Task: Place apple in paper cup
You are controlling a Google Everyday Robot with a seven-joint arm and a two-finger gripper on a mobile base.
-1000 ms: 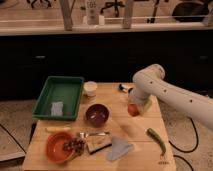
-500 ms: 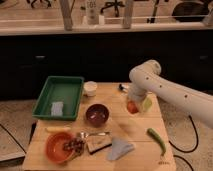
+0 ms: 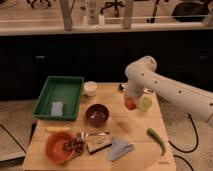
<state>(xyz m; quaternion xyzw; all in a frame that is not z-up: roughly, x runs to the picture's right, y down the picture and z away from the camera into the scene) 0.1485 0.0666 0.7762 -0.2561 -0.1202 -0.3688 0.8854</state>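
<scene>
The apple [image 3: 130, 103] is held clenched in the claw [image 3: 131, 102], above the desk [image 3: 140, 131] toward its 2 o'clock side, with a light green cup [image 3: 145, 104] just beside it at 3 o'clock. The paper cup [image 3: 90, 88] is found well apart at the apple's 10 o'clock, next to the green tray [image 3: 59, 97]. A dark bowl [image 3: 96, 114] is seen between them, lower down, and a green vegetable [image 3: 157, 139] lies at 5 o'clock.

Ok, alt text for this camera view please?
The gripper holds the apple above the wooden table, right of a dark bowl. The paper cup stands beside the green tray at the back.
</scene>
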